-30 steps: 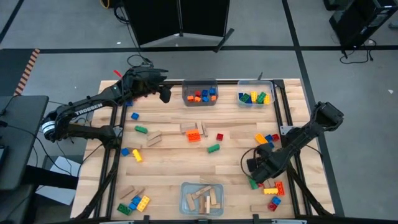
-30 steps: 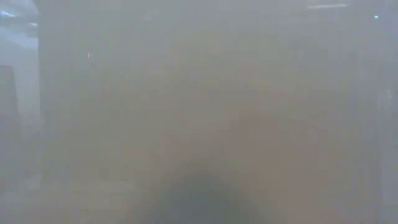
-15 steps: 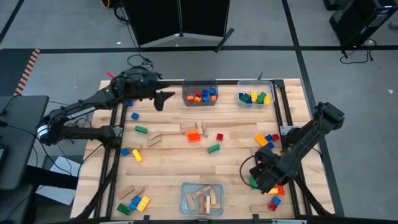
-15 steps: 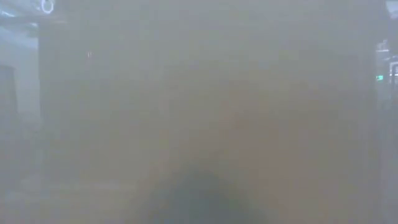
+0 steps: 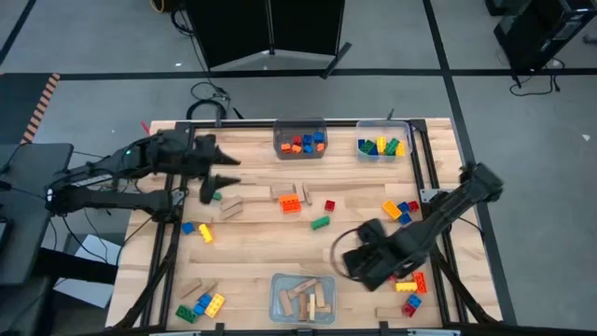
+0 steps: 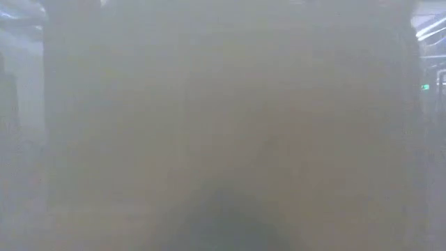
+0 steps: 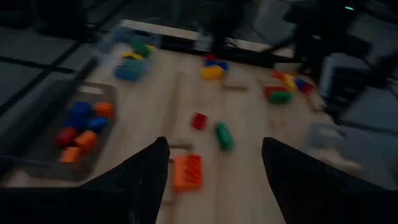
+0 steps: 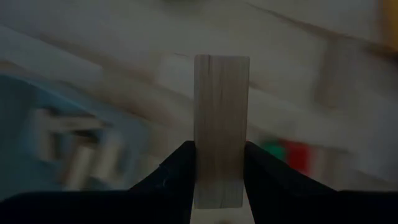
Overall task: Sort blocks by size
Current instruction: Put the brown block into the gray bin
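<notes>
My right gripper [image 5: 353, 262] hovers near the table's near edge, just right of the near clear bin [image 5: 277, 297] of tan wooden blocks, and is shut on a tan wooden block [image 8: 221, 112]. My left gripper [image 5: 222, 177] is open and empty above the table's far left, with a loose green brick [image 5: 212, 195] beside it. In its wrist view, an orange brick [image 7: 186, 171], a red brick [image 7: 199, 120] and a green brick [image 7: 222, 135] lie on the table ahead. The low view is fogged and shows nothing. My right gripper pinches the wooden block's two long sides near one end [image 8: 221, 183] between its two fingers [image 8: 180, 171]. The block lies along the fingers and sticks out forward past their tips. It is lifted clear of the table.
Two clear bins stand at the far edge, one [image 5: 299, 142] with orange, blue and red bricks, the other [image 5: 382, 146] with green, yellow and blue ones. Loose bricks and wooden blocks lie mid-table [image 5: 290, 203], at the right [image 5: 401, 210], near right [image 5: 410, 285] and near left [image 5: 201, 303].
My left gripper has drawn back from the far bin, toward the table's left and near edges. My right gripper has gone toward the table's left edge, closer to the near bin.
</notes>
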Controlling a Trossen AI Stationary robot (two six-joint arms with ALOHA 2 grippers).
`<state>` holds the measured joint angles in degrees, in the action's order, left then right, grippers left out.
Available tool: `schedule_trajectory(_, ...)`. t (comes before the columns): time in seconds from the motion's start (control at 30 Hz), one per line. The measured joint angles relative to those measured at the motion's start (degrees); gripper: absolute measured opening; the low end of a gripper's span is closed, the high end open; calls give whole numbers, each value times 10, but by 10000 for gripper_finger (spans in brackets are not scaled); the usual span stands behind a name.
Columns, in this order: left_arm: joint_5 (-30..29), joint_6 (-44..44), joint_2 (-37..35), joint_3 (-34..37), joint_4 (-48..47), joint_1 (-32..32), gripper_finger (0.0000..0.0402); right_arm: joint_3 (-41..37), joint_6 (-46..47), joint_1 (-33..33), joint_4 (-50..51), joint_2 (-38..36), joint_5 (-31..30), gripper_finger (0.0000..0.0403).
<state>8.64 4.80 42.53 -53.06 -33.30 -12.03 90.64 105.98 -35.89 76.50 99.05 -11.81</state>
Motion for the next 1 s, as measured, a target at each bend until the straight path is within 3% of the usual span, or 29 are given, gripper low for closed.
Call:
schedule_trajectory(0.27, -22, 28, -83, 23, -20, 86, 264, 250, -9, 30, -10, 198, -13, 120)
schedule_trajectory(0.47, -30, 69, -147, 98, -18, 100, 264, 366, 21, 26, -64, 300, -20, 120)
schedule_trajectory(0.7, -27, 109, -209, 159, -13, 103, 264, 419, 33, 21, -141, 376, 30, 120)
schedule_trajectory(1.0, -25, 114, -239, 160, -12, 103, 264, 421, 65, 13, -116, 387, 55, 135)
